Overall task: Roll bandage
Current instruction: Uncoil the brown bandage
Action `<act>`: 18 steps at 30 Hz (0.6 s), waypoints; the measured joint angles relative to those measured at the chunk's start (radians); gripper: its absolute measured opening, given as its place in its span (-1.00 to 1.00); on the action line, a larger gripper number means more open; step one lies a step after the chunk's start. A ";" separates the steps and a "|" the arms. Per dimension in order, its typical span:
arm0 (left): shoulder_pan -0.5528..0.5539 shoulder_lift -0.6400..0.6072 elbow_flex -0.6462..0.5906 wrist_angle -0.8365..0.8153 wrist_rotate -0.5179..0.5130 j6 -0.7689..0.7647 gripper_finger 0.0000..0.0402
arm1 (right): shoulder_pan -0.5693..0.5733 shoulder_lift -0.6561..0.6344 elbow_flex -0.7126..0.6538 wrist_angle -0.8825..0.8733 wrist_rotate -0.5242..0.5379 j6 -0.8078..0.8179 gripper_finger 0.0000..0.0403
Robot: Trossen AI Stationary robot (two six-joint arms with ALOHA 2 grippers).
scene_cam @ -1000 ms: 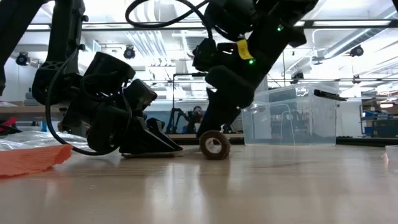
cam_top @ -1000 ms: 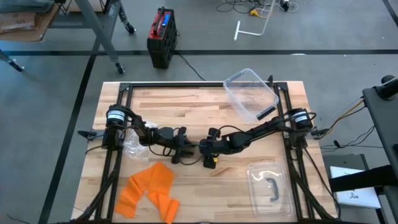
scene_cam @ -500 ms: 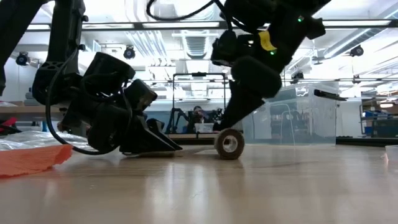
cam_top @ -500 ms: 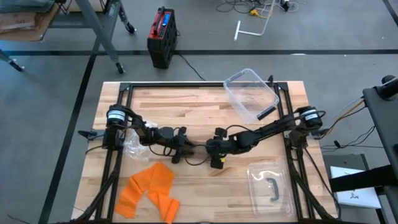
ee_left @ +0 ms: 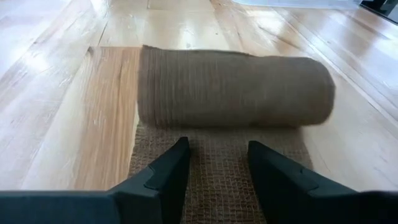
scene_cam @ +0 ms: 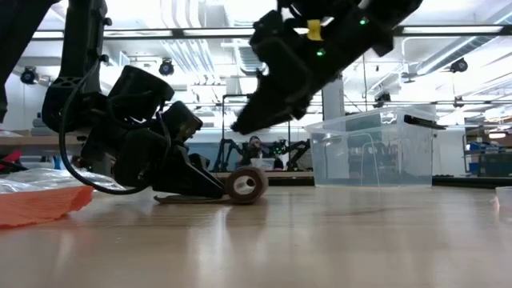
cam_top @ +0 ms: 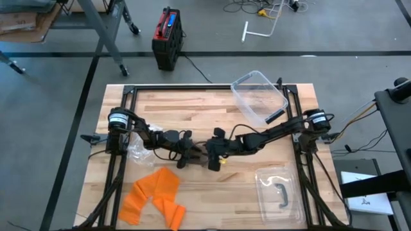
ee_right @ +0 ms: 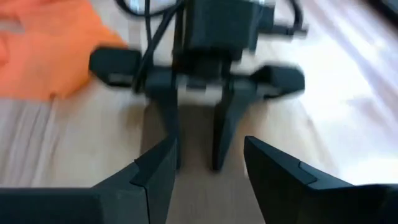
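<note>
The brown bandage is partly wound into a roll that lies on the table. Its unrolled tail runs flat from the roll back under my left gripper. That gripper is open and lies low on the table, with its fingertips just short of the roll. My right gripper hangs open above the roll, tipped down toward the left gripper and touching nothing. In the high view both grippers meet at the table's middle. My left gripper rests both spread fingertips on the flat tail of the bandage, a single layer lying on the wood. The fingers come in low from the table's left, slanting down, and lie along the strip. The roll sits just ahead of them.
An orange cloth lies near the table's front left, with a clear bag beside the left arm. A clear plastic container stands at the far right. Its lid lies at the near right.
The roll first moved a little toward the table's right, then rolled back left along its tail and now lies against the left fingertips. My right gripper, which was down at the roll, has risen clear of it and tipped.
</note>
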 joint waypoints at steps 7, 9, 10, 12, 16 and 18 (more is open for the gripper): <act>0.000 -0.009 0.000 -0.012 0.003 0.002 -0.22 | -0.032 0.134 0.062 0.088 -0.012 -0.028 -0.09; -0.001 -0.010 0.000 -0.017 0.003 0.004 -0.22 | -0.036 0.173 0.087 0.065 -0.021 -0.038 -0.09; -0.001 -0.010 0.000 -0.022 0.003 0.006 -0.23 | -0.036 0.189 0.098 0.048 -0.027 -0.043 -0.09; -0.001 -0.011 0.000 -0.026 0.004 0.006 -0.22 | -0.035 0.207 0.116 -0.007 -0.031 -0.039 -0.09; -0.001 -0.013 -0.001 -0.032 0.003 0.010 -0.20 | -0.035 0.206 0.128 -0.121 -0.031 -0.022 -0.09; -0.001 -0.013 -0.004 -0.031 0.003 0.012 -0.20 | -0.035 0.193 0.130 -0.199 -0.031 -0.005 -0.09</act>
